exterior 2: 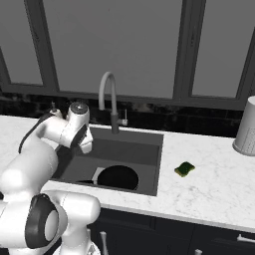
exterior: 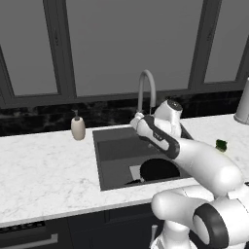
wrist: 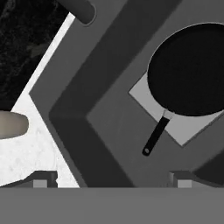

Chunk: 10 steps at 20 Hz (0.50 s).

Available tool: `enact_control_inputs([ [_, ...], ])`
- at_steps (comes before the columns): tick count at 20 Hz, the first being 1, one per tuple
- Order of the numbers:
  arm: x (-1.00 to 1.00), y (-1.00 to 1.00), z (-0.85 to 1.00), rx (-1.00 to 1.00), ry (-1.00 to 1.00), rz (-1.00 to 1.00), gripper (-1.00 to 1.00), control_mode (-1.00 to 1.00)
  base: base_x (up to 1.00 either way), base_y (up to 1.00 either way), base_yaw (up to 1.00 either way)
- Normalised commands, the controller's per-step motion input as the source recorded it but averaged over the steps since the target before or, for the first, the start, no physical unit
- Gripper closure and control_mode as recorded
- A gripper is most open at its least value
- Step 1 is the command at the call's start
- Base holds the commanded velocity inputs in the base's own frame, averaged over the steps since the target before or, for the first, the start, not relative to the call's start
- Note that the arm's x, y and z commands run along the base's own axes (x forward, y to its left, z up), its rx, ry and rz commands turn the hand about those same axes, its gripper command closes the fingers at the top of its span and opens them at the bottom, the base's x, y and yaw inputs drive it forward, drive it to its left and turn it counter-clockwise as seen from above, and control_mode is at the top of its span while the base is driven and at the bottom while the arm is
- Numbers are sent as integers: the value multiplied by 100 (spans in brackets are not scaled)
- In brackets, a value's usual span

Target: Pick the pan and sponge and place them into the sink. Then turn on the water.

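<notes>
White marble counter [exterior 2: 219, 189] is running beneath dark windows, with the sink [exterior 2: 149, 149] set into it. Nearest, the pan [exterior 2: 117, 178] is lying flat on the basin floor at the near side, over the lighter square, handle pointing left; that part appears done. The gripper [wrist: 111, 179] is hanging above the sink's left half, fingers spread wide and holding nothing. The sponge [exterior 2: 185, 169] is sitting on the counter right of the sink, well apart from the gripper. Farther back, the faucet [exterior 2: 108, 99] is standing dry. Recommended: swing right over the rim, descend squarely over the sponge, close across its short sides, and avoid the faucet.
</notes>
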Motion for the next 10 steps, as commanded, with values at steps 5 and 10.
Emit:
enact_control_inputs([
  [5,2,5,1,-5,-6,67,-100,-100,0,0,0],
  [10,-8,23,-12,-25,-6,11,-100,-100,0,0,0],
])
